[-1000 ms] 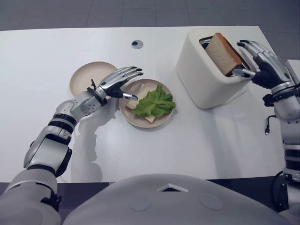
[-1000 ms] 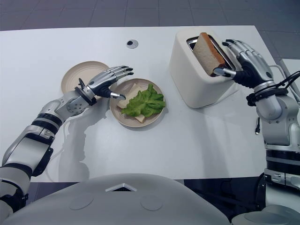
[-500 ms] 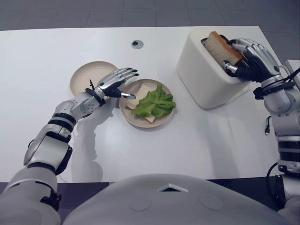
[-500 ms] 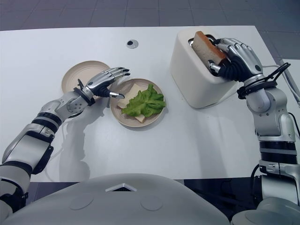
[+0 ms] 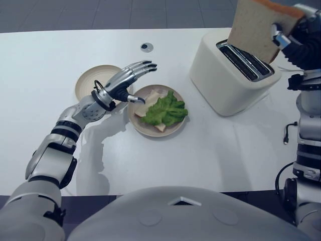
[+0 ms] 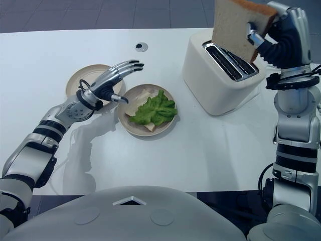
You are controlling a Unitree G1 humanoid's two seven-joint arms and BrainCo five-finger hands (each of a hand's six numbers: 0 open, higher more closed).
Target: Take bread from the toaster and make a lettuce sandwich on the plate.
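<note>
1. The right robot hand (image 6: 285,33) pinches a bread slice (image 6: 231,25) by its right edge. The slice hangs upright below and to the left of that hand, clear above the slots of the toaster (image 6: 215,85). From where I stand, gripping by the edge looks meant to let the slice be laid flat later.
2. The toaster sits directly under that robot hand on the bench (image 6: 200,155), with both slots showing nothing in them.
3. The left robot hand (image 6: 108,80) hovers with its fingers spread wide and holds nothing. The plate (image 6: 131,128) lies just to its right and slightly nearer the robot.
4. On that plate a lower slice (image 6: 142,95) carries the lettuce (image 6: 155,110), so I judge that only the top slice is missing.
5. A smaller plate (image 6: 75,80) lies under and behind the left robot hand.
6. That hand seems parked beside the plate, ready to steady it, while leaving the path from the toaster clear.
</note>
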